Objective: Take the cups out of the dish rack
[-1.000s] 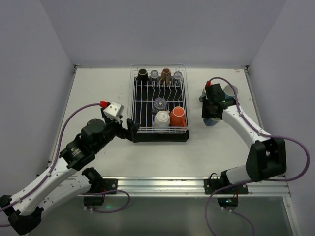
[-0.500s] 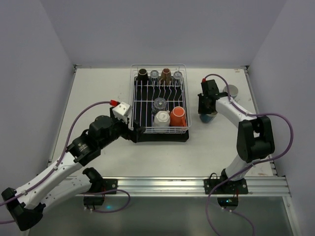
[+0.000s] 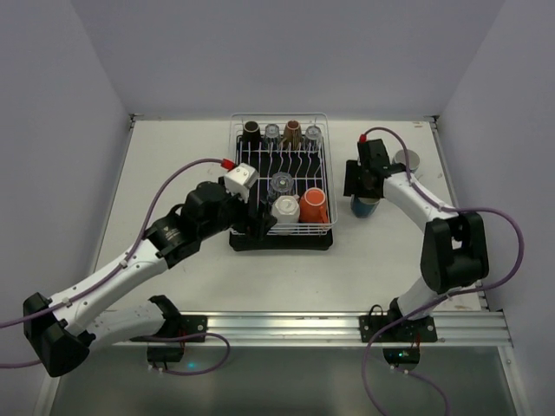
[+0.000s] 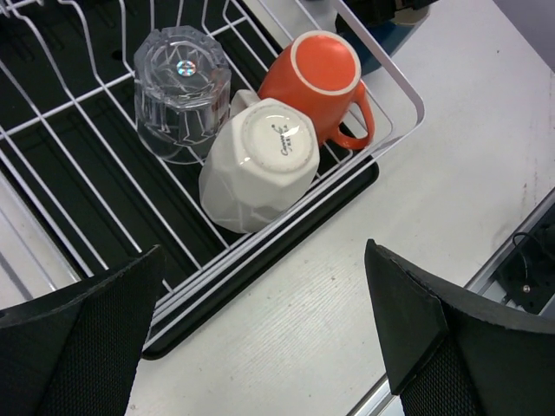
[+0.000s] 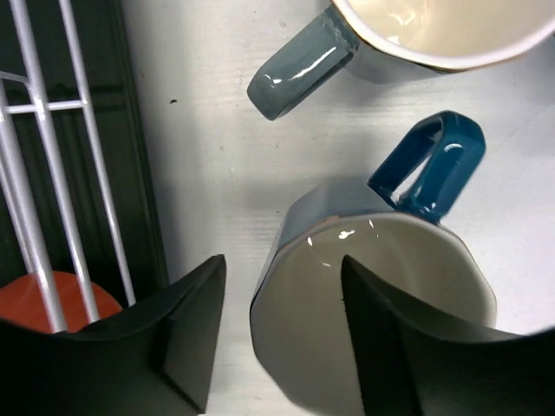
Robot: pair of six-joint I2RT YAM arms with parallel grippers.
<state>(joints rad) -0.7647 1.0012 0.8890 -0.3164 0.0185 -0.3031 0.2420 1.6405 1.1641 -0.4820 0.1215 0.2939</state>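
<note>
Releasing blue mug (image 5: 416, 269) onto table (image 5: 217, 173) with right jaws parted astride its wall; holding left jaws wide open, white cup (image 4: 260, 160) in dish rack (image 3: 258, 169) just ahead of them; next, lowering and closing squarely.

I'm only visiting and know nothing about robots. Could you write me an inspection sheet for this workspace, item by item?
Surface: white table; no spills seen.
Job's things: dish rack holds seven cups: four along the back, and a clear glass, white mug and orange mug bottoms-up at the front. Blue mug and grey mug stand upright on the table right of the rack.
Clutter: nothing seen.
Grippers: left gripper wide open over the rack's front edge, empty. Right gripper open, jaws either side of the blue mug's rim.
Cables: purple cables arch off both arms.
Surroundings: plain pale walls on three sides; metal rail at the near edge.
</note>
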